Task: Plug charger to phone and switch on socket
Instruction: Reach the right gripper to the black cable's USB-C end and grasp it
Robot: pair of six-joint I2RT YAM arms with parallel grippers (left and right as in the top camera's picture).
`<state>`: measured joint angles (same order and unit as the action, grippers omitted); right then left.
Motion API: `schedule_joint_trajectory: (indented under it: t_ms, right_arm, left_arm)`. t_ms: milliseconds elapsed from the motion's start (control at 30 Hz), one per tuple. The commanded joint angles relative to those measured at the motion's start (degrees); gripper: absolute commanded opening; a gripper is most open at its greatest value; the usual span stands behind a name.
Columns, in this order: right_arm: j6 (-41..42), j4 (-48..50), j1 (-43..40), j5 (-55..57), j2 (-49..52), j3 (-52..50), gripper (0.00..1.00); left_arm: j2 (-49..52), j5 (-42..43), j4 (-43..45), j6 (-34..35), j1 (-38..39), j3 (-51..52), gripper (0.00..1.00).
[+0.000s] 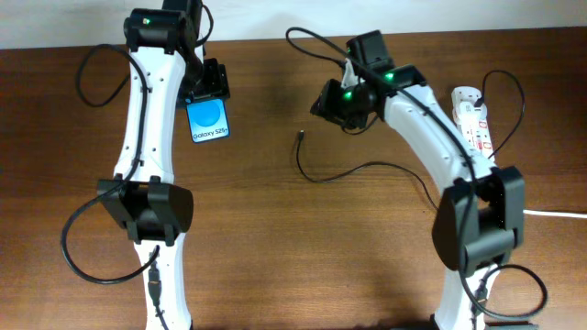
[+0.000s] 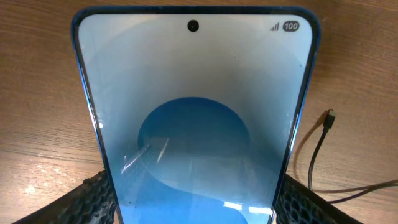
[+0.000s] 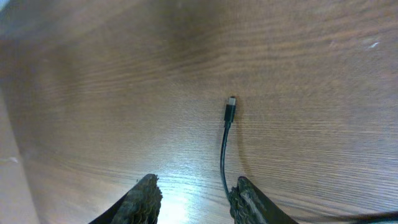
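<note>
Black charger tip [image 3: 231, 111] lies ungrasped near the phone [image 2: 196, 124], which the left gripper [image 2: 199, 208] clamps; the right gripper [image 3: 196, 185], spread above it, should next pinch it.

Brown wooden table [image 1: 275, 257], thin black charger [image 3: 230, 112] lying loose mid-table, white socket [image 1: 474, 119] at right edge

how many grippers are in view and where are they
2. The left gripper is at upper left in the overhead view, shut on the phone. The right gripper is right of centre, open, near the charger connector tip. None looks hidden.
</note>
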<state>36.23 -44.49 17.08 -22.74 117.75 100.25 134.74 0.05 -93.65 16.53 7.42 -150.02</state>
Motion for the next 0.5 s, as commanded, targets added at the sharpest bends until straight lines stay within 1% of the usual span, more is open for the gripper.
schedule_joint_trajectory:
  t_ms: [0,200,300,367,467]
  right_arm:
    - [2.36,1.2,1.64,0.44,4.07,1.44,0.4]
    - [2.86,1.64,2.1,0.35,8.9,1.4,0.38]
    - [2.89,1.79,2.14,0.44,9.49,1.4,0.38]
    - [3.3,1.92,2.16,1.79,9.62,1.38,0.35]
    - [3.34,2.6,2.78,2.03,10.91,1.38,0.35]
  left_arm:
    - [0.15,0.59,0.15,0.81,-0.09,-1.7,0.0]
    - [0.15,0.59,0.13,0.81,-0.09,-1.7,0.0]
    - [0.15,0.59,0.11,0.81,-0.09,-1.7,0.0]
    - [0.15,0.59,0.11,0.81,-0.09,-1.7,0.0]
    - [0.15,0.61,0.07,0.83,-0.09,-1.7,0.0]
